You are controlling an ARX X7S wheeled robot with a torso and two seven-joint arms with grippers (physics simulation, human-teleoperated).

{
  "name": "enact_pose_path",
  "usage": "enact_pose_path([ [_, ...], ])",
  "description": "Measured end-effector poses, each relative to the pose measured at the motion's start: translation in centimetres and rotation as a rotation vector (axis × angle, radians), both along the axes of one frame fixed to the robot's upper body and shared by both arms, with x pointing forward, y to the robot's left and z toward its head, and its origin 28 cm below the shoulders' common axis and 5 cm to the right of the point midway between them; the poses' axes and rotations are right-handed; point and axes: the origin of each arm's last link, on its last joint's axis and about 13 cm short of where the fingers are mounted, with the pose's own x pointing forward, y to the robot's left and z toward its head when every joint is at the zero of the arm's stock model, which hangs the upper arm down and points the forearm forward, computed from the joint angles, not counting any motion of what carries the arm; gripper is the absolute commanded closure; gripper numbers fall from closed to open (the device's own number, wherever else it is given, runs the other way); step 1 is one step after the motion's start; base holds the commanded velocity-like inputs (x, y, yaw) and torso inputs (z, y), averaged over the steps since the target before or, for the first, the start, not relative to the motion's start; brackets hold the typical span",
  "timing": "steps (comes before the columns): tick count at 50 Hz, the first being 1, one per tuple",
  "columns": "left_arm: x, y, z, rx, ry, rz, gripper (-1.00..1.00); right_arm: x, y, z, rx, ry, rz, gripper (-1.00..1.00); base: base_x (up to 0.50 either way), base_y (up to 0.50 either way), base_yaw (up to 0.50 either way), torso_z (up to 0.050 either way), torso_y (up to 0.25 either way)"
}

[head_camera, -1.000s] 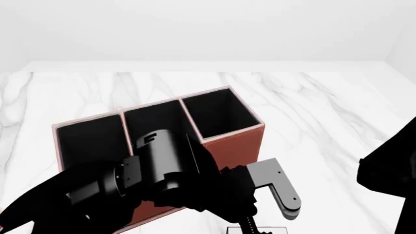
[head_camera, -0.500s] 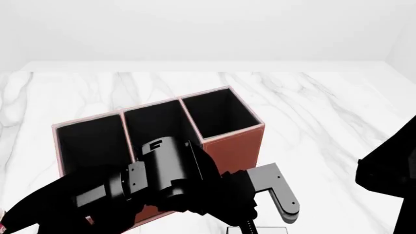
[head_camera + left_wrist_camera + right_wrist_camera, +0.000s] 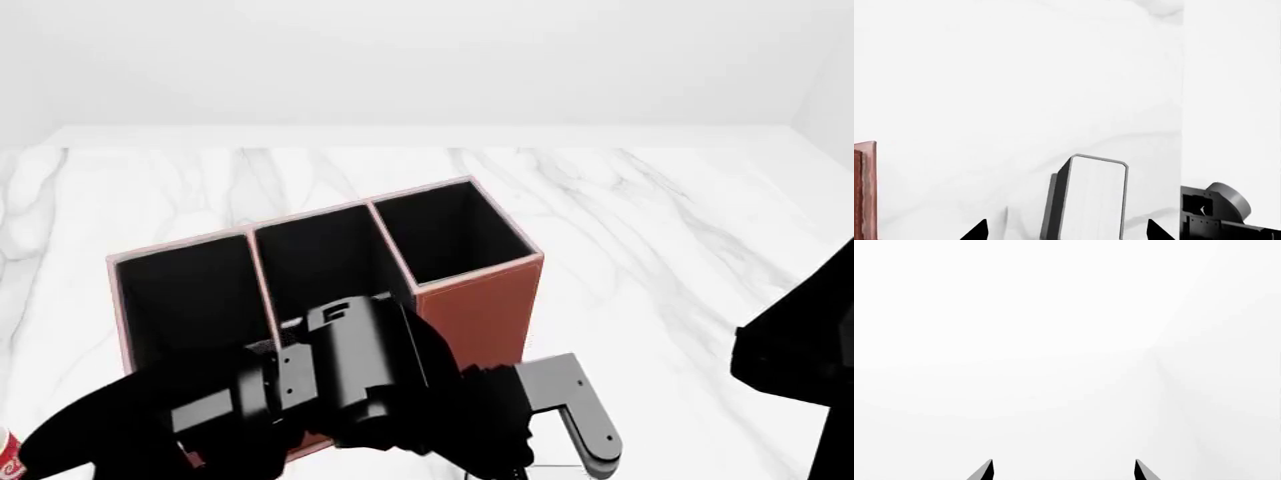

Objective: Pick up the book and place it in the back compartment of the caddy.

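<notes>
Left hand (image 3: 1064,231) wide open w/ the book (image 3: 1087,199) upright between its fingertips, not gripped. Caddy (image 3: 474,290) on table (image 3: 641,230). Right hand (image 3: 1063,470) open, empty.

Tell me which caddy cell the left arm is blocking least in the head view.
The rightmost cell of the caddy: its whole opening shows, black-lined. The left arm covers the near edges of the middle cell and the leftmost cell.

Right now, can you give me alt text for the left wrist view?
A small black hardback book with white page edges stands upright on the white marble table, centred between the open left gripper's two fingertips. A sliver of the reddish-brown caddy shows at one edge.
</notes>
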Motion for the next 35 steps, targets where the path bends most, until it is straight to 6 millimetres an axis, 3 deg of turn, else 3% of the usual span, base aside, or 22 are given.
enact_pose_path([
  [21,-0.2,-0.3,-1.5,0.022,0.01,-0.018,-1.0,0.0,-0.1,-0.1,0.004,0.006,-0.003,-1.0,0.0,0.0,0.0,0.0,0.0],
  [22,-0.2,-0.3,-1.5,0.023,0.01,-0.018,1.0,0.0,-0.1,-0.1,0.004,0.006,-0.003,-1.0,0.0,0.0,0.0,0.0,0.0],
  [35,-0.1,-0.2,-2.0,0.039,-0.013,-0.036,1.0,0.1,-0.1,-0.3,0.004,0.011,-0.003,-1.0,0.0,0.0,0.0,0.0,0.0],
])
